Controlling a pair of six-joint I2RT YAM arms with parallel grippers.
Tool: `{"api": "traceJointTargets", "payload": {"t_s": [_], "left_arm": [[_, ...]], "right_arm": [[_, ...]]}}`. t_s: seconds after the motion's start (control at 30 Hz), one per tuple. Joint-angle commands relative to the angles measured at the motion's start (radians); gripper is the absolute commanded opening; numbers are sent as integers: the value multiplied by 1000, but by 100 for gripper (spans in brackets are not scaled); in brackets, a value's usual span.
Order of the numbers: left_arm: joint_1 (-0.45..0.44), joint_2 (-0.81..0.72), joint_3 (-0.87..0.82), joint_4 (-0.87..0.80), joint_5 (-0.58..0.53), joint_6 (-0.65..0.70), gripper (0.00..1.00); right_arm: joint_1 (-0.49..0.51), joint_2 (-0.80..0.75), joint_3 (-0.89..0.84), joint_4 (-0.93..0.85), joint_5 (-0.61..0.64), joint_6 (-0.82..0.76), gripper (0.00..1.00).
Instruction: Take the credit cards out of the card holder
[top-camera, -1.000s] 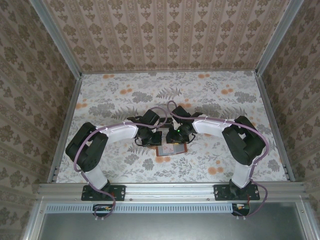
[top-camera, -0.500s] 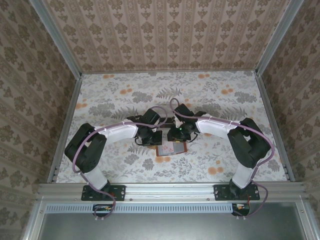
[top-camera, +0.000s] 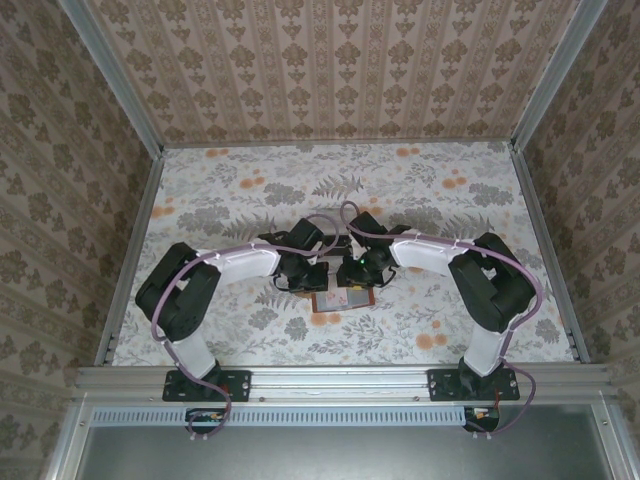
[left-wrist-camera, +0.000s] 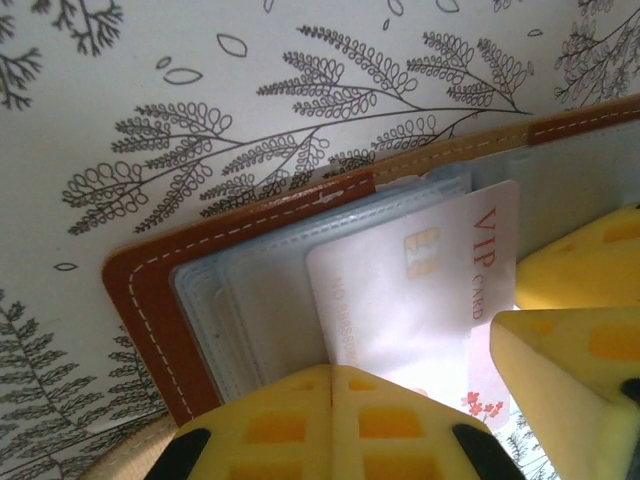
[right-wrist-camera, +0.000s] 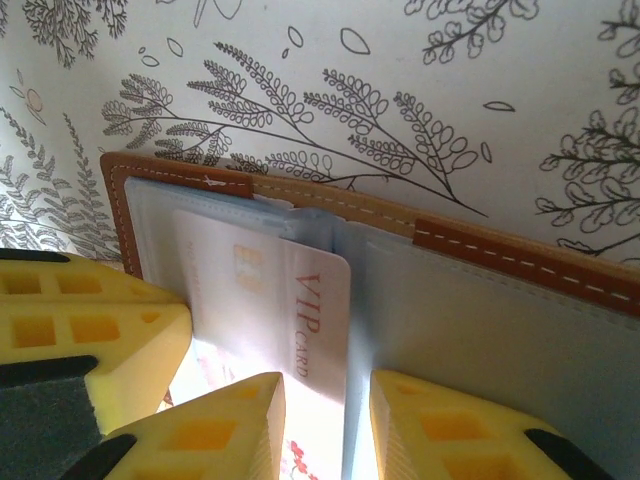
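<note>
L claw (left-wrist-camera: 333, 378) clenched atop card holder (left-wrist-camera: 140, 290); R claw (right-wrist-camera: 328, 392) astride VIP card (right-wrist-camera: 312, 310), grip unclear.

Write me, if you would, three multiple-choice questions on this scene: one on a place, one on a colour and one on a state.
1. Where does the card holder lie?
A) against the far wall
B) on the table, between the left gripper and the right gripper
C) on the near rail

2. What colour is the lettering on the VIP card?
A) blue
B) green
C) red

3. How is the card holder?
A) folded shut
B) open flat
C) standing on edge

Key: 1 B, the top view shows it there, just below both grippers; 2 C, both wrist views show red letters; 3 B, its inside faces up in both wrist views.
</note>
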Motion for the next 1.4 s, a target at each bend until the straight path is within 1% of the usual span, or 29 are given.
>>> {"api": "traceJointTargets", "payload": {"t_s": [0.0, 0.1, 0.27, 0.47, 0.8, 1.03, 1.37], "left_arm": [[-3, 23, -6, -33, -25, 12, 6], [-2, 26, -10, -45, -34, 17, 5], [-4, 40, -9, -62, -42, 24, 5], [-7, 45, -9, -67, -48, 27, 4], [-8, 37, -5, -85, -61, 33, 3], [-8, 34, -10, -85, -65, 33, 3], [-9, 30, -6, -87, -67, 35, 3]], "right_arm": [[-7, 21, -18, 21, -46, -3, 31], [-10, 18, -33, 64, -89, 14, 31], [-12, -9, -48, 99, -119, 39, 29], [-15, -46, -63, 116, -140, 53, 24], [-35, -50, -61, 49, -70, 13, 13], [-61, -75, -57, -15, -21, -27, 12], [-81, -106, -53, -69, 10, -60, 13]]}}
